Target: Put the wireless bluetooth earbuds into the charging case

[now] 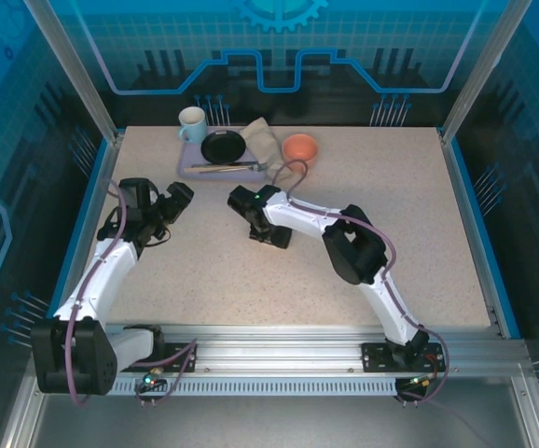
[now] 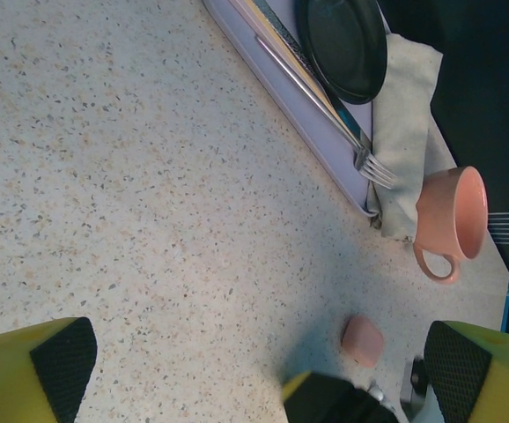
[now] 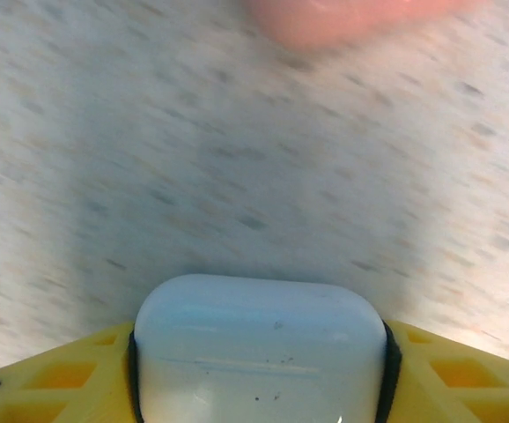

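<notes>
Charging case (image 3: 259, 344), white and glossy with rounded corners, is seen clamped in the right gripper (image 3: 259, 352): the black pads of the two yellow fingers (image 3: 61, 379) are pressed flush against its two sides, so the jaws are held about half apart by the width of the case itself. A few tiny dark specks are seen on its surface. The case is held low over the speckled table (image 1: 391, 215), near the middle of it, where the right gripper (image 1: 269, 235) is pointed downward in the top view. A blurred pink shape (image 3: 351, 18) is seen at the upper edge of the right wrist view, apart from the white case. In the left wrist view a small pink case (image 2: 362, 340) is seen lying shut on the table. The left gripper (image 2: 259, 379) is spread to its widest, its fingers (image 2: 34, 370) at the two lower corners of that view, and nothing is held or touched by them. At the far side of the table a purple tray (image 1: 190, 168) is loaded with a black plate (image 1: 223, 147) and a fork (image 2: 373, 167); a light blue mug (image 1: 192, 124), a folded cloth (image 1: 262, 140) and a salmon cup (image 1: 299, 147) are placed near it.
</notes>
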Controlling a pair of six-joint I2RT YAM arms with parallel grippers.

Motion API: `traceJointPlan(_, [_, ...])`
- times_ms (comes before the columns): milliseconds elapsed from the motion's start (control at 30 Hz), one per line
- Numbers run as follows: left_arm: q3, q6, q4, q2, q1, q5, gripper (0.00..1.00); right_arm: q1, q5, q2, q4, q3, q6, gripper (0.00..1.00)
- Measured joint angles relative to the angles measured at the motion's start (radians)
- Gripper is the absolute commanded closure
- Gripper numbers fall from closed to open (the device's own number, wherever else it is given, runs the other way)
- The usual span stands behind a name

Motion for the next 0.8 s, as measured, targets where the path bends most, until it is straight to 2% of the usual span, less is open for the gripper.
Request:
traceJointPlan(200, [0.015, 0.004, -0.013, 0.0, 0.0, 0.025, 0.01, 0.027, -0.03, -0.177, 0.074, -0.293, -0.002, 0.48])
traceJointPlan(267, [0.017, 0.013, -0.014, 0.0, 0.0, 0.029, 0.01, 0.032, -0.042, -0.217, 0.106, -0.355, 0.0, 0.43])
traceJointPlan(367, [0.017, 0.024, -0.024, 0.0, 0.0, 0.036, 0.01, 0.034, -0.048, -0.238, 0.131, -0.391, 0.003, 0.35])
traceJointPlan(633, [0.017, 0.03, -0.048, 0.0, 0.0, 0.044, 0.01, 0.033, -0.061, -0.238, 0.159, -0.403, 0.004, 0.33])
traceJointPlan(800, [0.017, 0.031, -0.057, -0.001, 0.0, 0.044, 0.01, 0.016, -0.09, -0.243, 0.175, -0.415, -0.01, 0.27])
